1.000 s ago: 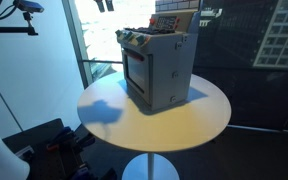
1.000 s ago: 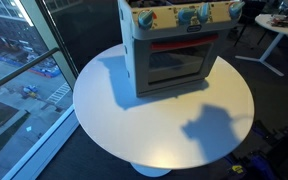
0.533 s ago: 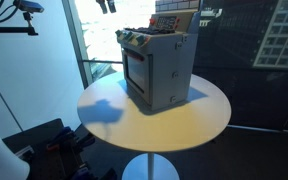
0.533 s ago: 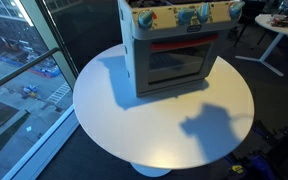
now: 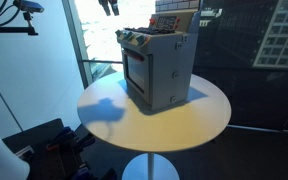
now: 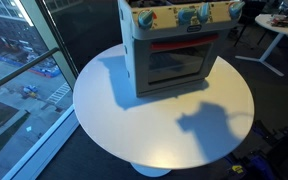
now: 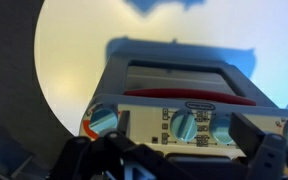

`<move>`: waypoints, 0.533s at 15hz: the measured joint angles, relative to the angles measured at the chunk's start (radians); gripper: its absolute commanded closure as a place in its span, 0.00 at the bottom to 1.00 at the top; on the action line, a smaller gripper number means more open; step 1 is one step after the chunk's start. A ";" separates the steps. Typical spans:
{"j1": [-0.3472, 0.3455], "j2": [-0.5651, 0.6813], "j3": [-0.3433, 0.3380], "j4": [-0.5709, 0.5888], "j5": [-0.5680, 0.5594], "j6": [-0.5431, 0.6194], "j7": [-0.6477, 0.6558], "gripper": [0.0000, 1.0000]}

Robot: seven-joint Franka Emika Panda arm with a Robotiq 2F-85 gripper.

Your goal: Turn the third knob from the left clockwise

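A grey toy oven stands on the round white table, and it shows in both exterior views. Its front panel carries a row of blue knobs. The third knob from the left shows in the wrist view, next to the middle knob. My gripper hangs high above the table, in front of the oven's knob side, and only its tip shows. In the wrist view the gripper is open and empty, with the knob panel between its dark fingers and well beyond them.
A glass wall and railing run behind the table. My arm's shadow falls on the table in front of the oven. A desk with clutter stands off to one side.
The gripper has drifted slightly toward the oven, and its shadow on the table has shifted a little. The oven and knobs have not moved.
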 measured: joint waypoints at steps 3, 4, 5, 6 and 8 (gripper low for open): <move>0.000 0.003 0.006 -0.032 -0.009 0.060 0.020 0.00; -0.001 0.004 0.010 -0.043 -0.016 0.080 0.028 0.00; -0.003 0.005 0.014 -0.053 -0.026 0.099 0.038 0.00; -0.005 0.007 0.017 -0.062 -0.034 0.117 0.046 0.00; -0.010 0.011 0.023 -0.077 -0.052 0.147 0.063 0.00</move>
